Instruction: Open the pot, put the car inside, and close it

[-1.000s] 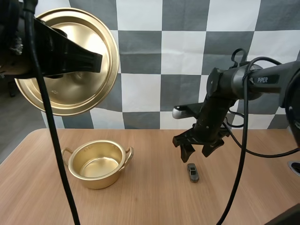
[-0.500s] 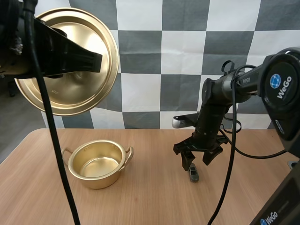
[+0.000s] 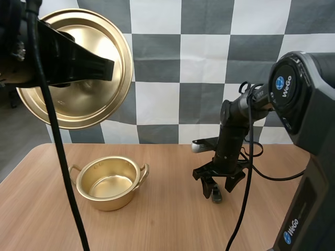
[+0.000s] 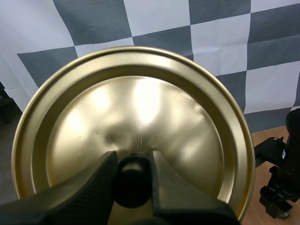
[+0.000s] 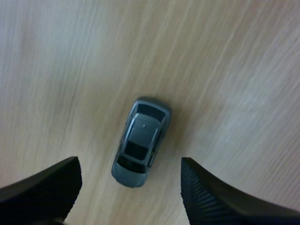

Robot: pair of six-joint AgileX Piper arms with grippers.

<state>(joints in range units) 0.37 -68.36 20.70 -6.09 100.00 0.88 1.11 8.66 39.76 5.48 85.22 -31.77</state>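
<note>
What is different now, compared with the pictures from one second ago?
The right gripper came down from above the table to the car. Its open fingers now stand on either side of the car, not yet closed on it. The car did not move. The left gripper still holds the lid up by its knob, and the pot stays open on the table.

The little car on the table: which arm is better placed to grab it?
Right. The right gripper hangs open directly over the car; the left gripper is up high, pinching the lid by its knob.
</note>
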